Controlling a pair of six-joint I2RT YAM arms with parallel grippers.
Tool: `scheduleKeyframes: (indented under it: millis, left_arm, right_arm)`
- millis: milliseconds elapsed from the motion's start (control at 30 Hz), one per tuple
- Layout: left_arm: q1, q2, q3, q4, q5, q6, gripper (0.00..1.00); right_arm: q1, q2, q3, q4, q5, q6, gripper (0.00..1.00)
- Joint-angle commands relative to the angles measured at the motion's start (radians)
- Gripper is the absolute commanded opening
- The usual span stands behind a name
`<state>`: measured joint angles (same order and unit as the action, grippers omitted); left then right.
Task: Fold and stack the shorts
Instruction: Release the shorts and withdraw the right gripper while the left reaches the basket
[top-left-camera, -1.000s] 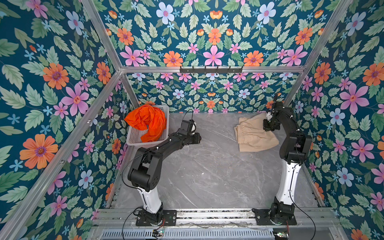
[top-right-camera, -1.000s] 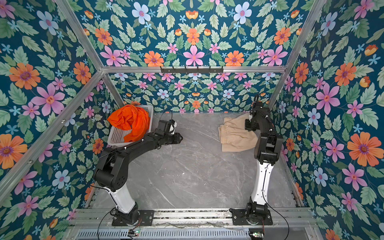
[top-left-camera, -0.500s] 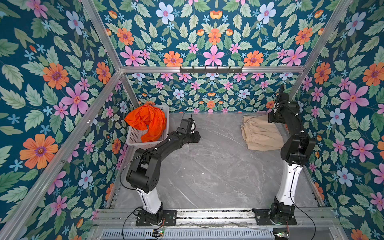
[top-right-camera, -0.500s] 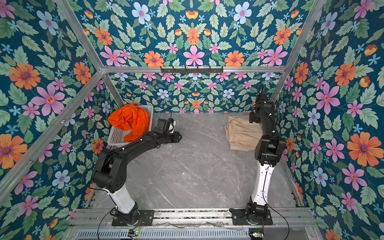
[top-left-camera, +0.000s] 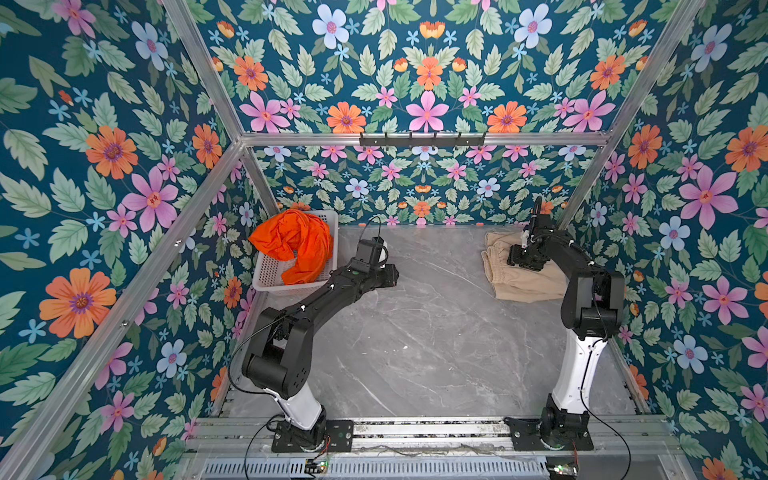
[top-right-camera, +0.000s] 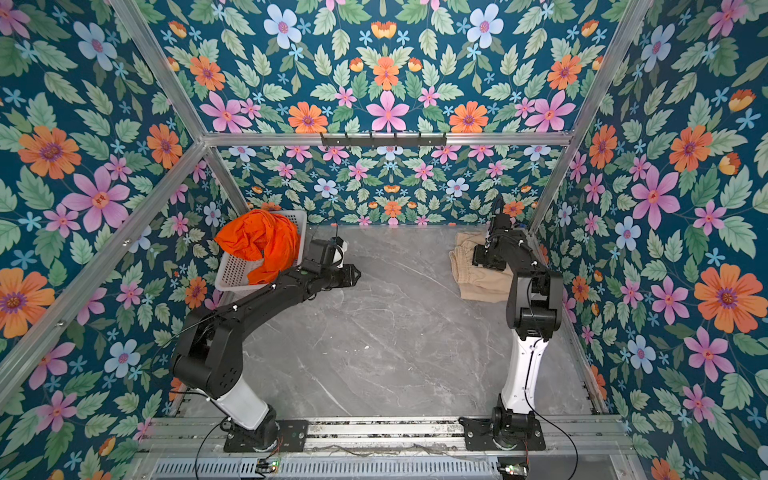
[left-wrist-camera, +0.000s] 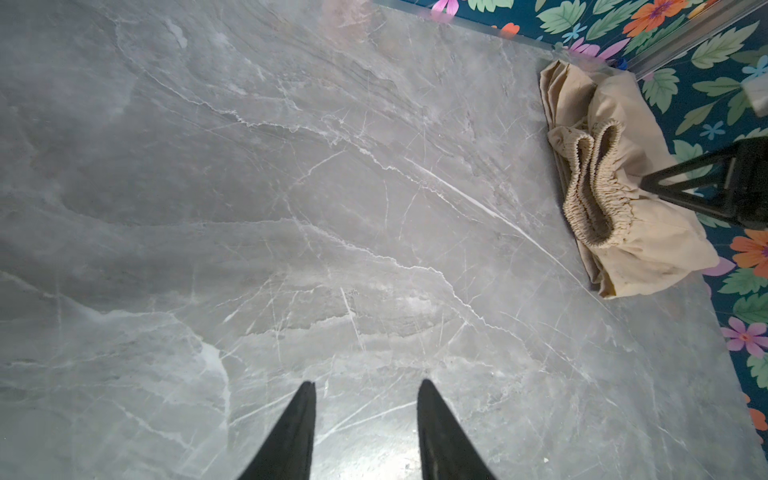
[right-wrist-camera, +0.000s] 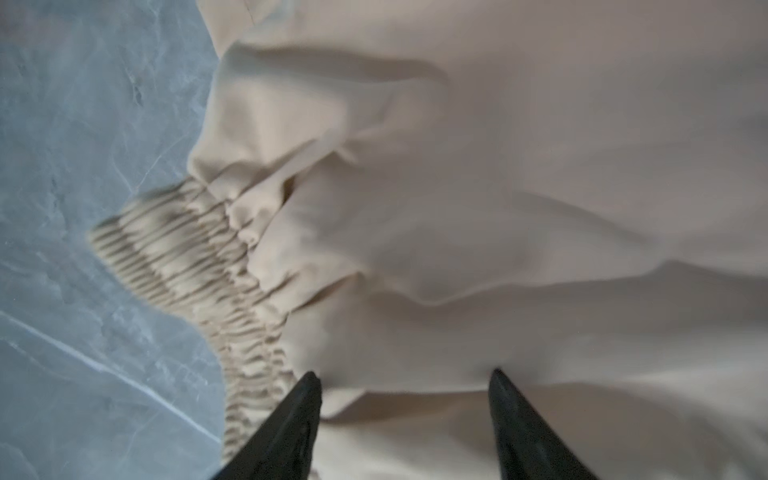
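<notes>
Presently, a pair of beige cloth shorts with a gathered elastic waistband (top-left-camera: 521, 287) is seen lying folded over in the far right corner of the grey marble-patterned counter (top-left-camera: 415, 340), close along its right edge, with the waistband turned towards the counter's middle. The right gripper (right-wrist-camera: 404, 372) is held over this cloth beside the waistband. Its jaws are spread wide and nothing is caught between them, though whether the fingertips touch the fabric cannot be told. A crumpled pair of bright orange cloth shorts (top-left-camera: 296, 243) is heaped in a white perforated plastic basket (top-left-camera: 268, 277), which is set at the far left corner of the counter. The orange cloth is piled up above the basket's rim. The left gripper (left-wrist-camera: 366, 383) is held over bare counter near the basket, its jaws parted more narrowly and empty. The two pairs of shorts are found well apart, at opposite far corners.
</notes>
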<state>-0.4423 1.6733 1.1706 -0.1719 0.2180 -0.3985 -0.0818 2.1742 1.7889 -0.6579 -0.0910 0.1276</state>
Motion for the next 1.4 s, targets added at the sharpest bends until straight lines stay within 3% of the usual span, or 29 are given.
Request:
scheduleKeyframes:
  millis: [0,267,567,900,1100,1367]
  left_arm:
    - [0.001,-0.003,-0.004,0.016,-0.012,-0.002,0.43]
    - [0.008,0.001,0.001,0.006,-0.016,0.008,0.43]
    - [0.014,-0.017,0.012,0.000,-0.018,0.015,0.43]
    - [0.045,-0.134,0.048,-0.077,-0.025,0.026,0.47]
    - [0.174,-0.224,0.094,-0.231,-0.044,0.088,0.53]
    - [0.471,-0.204,0.179,-0.364,-0.041,0.172,0.71]
  right_arm:
    - [-0.002,0.072,0.074,-0.044,0.018,0.012,0.65]
    - [-0.031,0.157,0.164,-0.123,0.046,-0.019,0.65]
    - [-0.049,0.147,0.215,-0.151,0.045,-0.063,0.65]
    - [0.002,-0.085,0.136,-0.117,-0.010,-0.048,0.66]
    - [0.125,-0.325,-0.035,-0.042,-0.019,-0.046,0.66]
    - [0.396,-0.507,-0.338,0.115,-0.018,0.034,0.66]
